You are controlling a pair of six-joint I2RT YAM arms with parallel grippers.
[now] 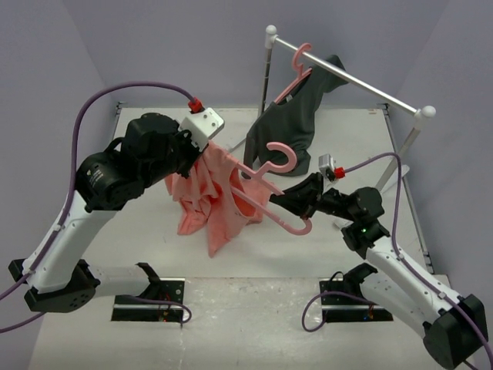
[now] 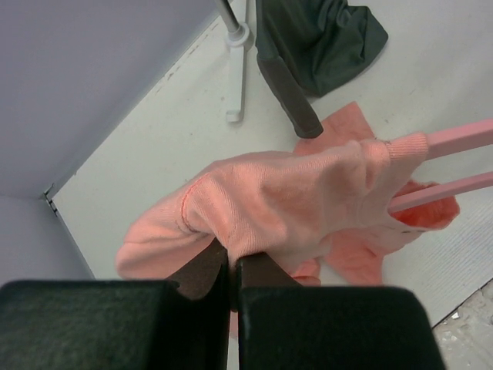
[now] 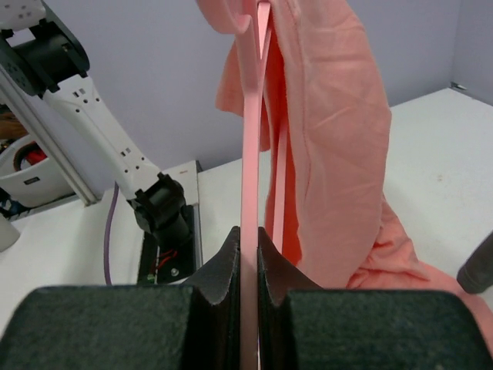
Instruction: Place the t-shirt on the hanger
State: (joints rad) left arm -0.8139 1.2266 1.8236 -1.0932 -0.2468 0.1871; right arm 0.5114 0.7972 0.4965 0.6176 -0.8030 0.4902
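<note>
The salmon-pink t-shirt (image 1: 209, 199) hangs bunched above the table centre, its lower folds resting on the table. My left gripper (image 1: 202, 146) is shut on a fold of the t-shirt (image 2: 293, 200) and holds it up. The pink hanger (image 1: 271, 179) is held in the air with its hook up and one shoulder pushed into the shirt. My right gripper (image 1: 279, 202) is shut on the hanger's bar (image 3: 249, 154), and the t-shirt (image 3: 331, 116) drapes over the hanger's far part. In the left wrist view the hanger's two bars (image 2: 454, 162) run out of the collar.
A clothes rail (image 1: 347, 75) stands at the back right with a dark grey garment (image 1: 296, 116) on a second pink hanger (image 1: 299, 65). The rail's post foot (image 2: 235, 77) stands near the back wall. The left arm's base (image 3: 166, 208) shows in the right wrist view.
</note>
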